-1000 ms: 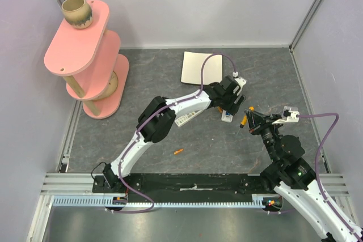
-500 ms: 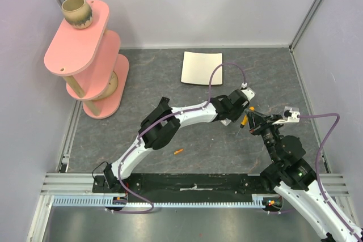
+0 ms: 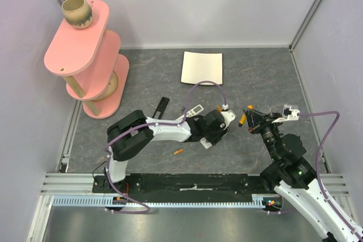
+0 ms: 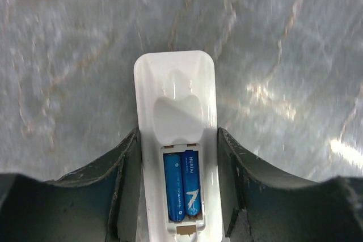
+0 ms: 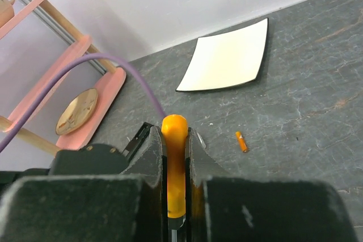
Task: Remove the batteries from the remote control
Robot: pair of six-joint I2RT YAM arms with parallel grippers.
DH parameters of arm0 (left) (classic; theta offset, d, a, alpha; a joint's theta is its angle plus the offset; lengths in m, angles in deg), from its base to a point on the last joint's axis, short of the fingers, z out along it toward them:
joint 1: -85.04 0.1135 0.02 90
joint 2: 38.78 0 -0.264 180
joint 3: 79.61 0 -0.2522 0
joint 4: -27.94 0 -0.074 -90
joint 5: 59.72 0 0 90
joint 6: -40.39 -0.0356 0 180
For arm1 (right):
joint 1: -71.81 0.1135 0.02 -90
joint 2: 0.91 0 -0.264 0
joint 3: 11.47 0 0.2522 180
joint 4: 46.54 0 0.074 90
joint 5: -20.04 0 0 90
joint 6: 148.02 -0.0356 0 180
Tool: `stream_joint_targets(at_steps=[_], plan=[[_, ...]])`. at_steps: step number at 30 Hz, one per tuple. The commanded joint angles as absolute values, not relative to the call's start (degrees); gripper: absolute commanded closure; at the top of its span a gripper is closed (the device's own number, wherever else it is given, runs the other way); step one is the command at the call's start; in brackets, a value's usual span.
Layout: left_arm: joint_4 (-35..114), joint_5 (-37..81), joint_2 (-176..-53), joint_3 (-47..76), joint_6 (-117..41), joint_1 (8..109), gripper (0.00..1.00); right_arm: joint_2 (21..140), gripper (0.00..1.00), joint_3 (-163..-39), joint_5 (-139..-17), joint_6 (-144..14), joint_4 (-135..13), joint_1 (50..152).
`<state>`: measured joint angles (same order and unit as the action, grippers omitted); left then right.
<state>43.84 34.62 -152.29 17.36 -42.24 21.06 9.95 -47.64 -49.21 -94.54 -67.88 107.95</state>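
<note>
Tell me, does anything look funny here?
Yes. The remote control, gripped by the left end effector, is open at the back with two blue batteries showing, and a small orange cylinder lies loose on the table.

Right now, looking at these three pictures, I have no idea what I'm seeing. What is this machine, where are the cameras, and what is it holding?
This is a robot with a left arm and a right arm, bolted at the near edge of a grey table. Each arm ends in a two-finger gripper.

The wide picture comes from a camera above and behind the arms. The other two come from small cameras on the wrists, so each shows that arm's own fingers.

The left gripper clasps a white remote control by its sides. The remote's open bay shows two blue batteries. The right gripper pinches a small screwdriver with an orange handle. An orange cylinder lies loose on the table.

Also there are a cream square plate, a black bar and a pink shelf stand with a mug on top.
</note>
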Motion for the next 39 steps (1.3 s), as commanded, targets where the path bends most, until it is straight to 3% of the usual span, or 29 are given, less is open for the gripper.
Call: stream_joint_targets(at_steps=[1,10,13,14,17,20,28,39], plan=[[48.21,30.89,-147.34,25.80,-42.49,20.53,0.74,11.75,1.00,-46.24,-51.24,-95.73,-62.86,107.94],[46.72,31.34,-143.02,32.23,-46.71,23.60,0.64,19.13,1.00,-41.67,-54.40,-97.14,-53.45,107.94],[47.76,30.54,-143.98,29.60,-48.73,23.87,0.52,21.50,1.00,-40.70,-54.67,-97.13,-51.17,107.94],[48.20,30.63,-144.07,29.16,-48.73,23.87,0.39,21.94,1.00,-40.26,-54.93,-97.13,-50.47,107.94],[47.86,31.41,-142.58,29.76,-48.74,23.87,0.23,23.18,1.00,-39.56,-55.20,-97.05,-49.15,107.94],[46.98,32.47,-139.42,32.48,-48.12,23.78,0.18,23.97,1.00,-38.85,-55.46,-97.22,-48.27,107.94],[46.28,33.09,-132.92,43.19,-41.02,23.52,0.19,25.46,1.00,-38.24,-56.16,-97.49,-46.33,107.94],[42.23,33.35,-132.11,47.17,-39.68,23.52,0.49,30.03,1.00,-36.30,-57.31,-97.93,-40.71,107.94]])
